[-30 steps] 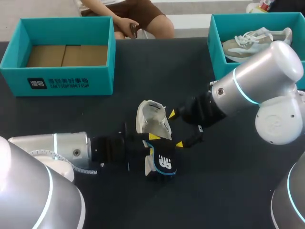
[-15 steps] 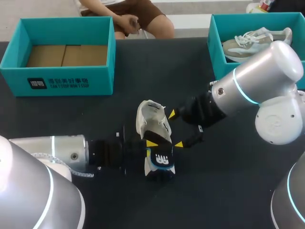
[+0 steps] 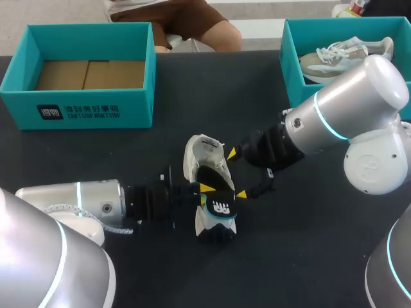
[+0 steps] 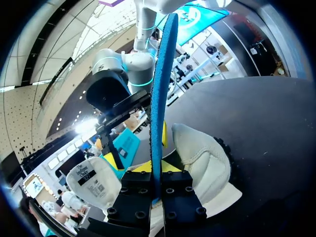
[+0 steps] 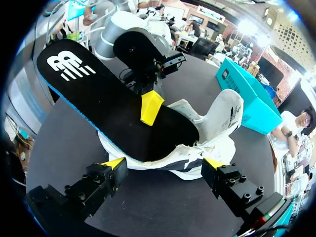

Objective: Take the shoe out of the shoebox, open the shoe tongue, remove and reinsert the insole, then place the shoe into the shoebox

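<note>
Head view: the white shoe (image 3: 200,157) lies out of its box in the middle of the dark worktop (image 3: 192,96). The empty teal shoebox (image 3: 77,109) stands well apart from it, at the far left. My left pincer (image 3: 205,191) is closed on the black insole (image 3: 218,204). My right pincer (image 3: 236,174) is spread wide along the shoe's flank and grips nothing. Left wrist view: the insole (image 4: 159,89) stands edge-on, clamped between my left pincer's fingers, with the shoe (image 4: 205,163) just beyond. Right wrist view: one end of the insole (image 5: 113,98) is tucked into the shoe's mouth and the logo end is raised clear of it. The shoe (image 5: 222,118) sits just beyond my right pincer's open fingers; whether they touch it I cannot tell. Judged progress: unboxing is done and the throat appears open. I cannot tell whether the insole is going out or back in. Seating the insole and boxing the shoe are left.
</note>
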`<move>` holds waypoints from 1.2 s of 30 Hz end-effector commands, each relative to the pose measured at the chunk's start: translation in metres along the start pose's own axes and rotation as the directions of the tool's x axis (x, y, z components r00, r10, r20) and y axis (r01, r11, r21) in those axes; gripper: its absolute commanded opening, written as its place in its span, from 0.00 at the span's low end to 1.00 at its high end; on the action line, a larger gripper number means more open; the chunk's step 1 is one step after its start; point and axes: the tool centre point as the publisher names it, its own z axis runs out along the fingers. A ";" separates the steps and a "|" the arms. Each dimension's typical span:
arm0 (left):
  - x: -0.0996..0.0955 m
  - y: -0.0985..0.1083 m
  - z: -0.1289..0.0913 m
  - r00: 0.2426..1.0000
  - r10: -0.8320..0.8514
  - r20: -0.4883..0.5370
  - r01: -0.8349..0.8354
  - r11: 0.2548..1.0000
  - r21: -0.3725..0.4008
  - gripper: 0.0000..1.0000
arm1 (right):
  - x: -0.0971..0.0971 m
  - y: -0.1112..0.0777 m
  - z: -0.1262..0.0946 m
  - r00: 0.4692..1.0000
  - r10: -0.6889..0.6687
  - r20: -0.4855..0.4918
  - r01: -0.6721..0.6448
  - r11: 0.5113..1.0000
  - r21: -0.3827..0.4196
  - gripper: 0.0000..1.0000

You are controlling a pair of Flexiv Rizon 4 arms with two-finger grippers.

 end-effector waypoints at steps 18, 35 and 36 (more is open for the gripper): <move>0.015 -0.002 0.012 0.997 -0.073 0.020 0.073 0.997 0.006 0.00 | 0.001 0.000 0.001 1.000 0.000 0.001 0.000 1.000 -0.001 1.00; -0.005 0.007 0.001 0.996 -0.069 0.065 0.070 0.997 -0.017 0.69 | 0.001 0.000 0.001 1.000 0.000 0.001 0.000 1.000 -0.001 1.00; -0.006 0.005 0.001 0.996 -0.068 0.066 0.069 0.998 -0.014 0.74 | 0.001 0.000 0.001 1.000 0.000 0.001 0.000 1.000 -0.001 1.00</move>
